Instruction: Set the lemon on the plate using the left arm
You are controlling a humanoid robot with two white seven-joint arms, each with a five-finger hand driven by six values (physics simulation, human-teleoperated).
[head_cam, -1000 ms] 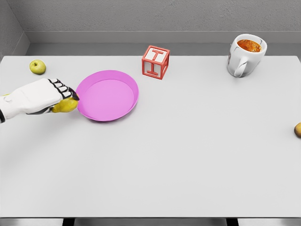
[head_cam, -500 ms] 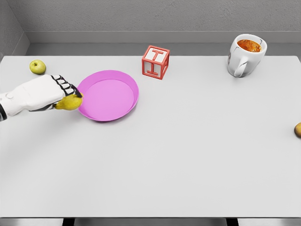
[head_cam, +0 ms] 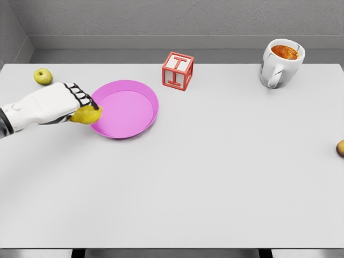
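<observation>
My left hand (head_cam: pixel 80 106) reaches in from the left edge, its fingers curled around the yellow lemon (head_cam: pixel 86 115). The lemon hangs at the left rim of the pink plate (head_cam: pixel 126 110), just overlapping the rim's edge. Only the lower part of the lemon shows beneath the fingers. The plate holds nothing. My right arm does not appear in the head view.
A small green apple (head_cam: pixel 43 76) lies at the far left of the table. A red letter block (head_cam: pixel 178 70) stands behind the plate, and a white mug (head_cam: pixel 281 63) of orange liquid sits at the back right. A brownish object (head_cam: pixel 340 148) peeks in at the right edge.
My left hand has carried the lemon to the right, from beside the plate to over its left rim.
</observation>
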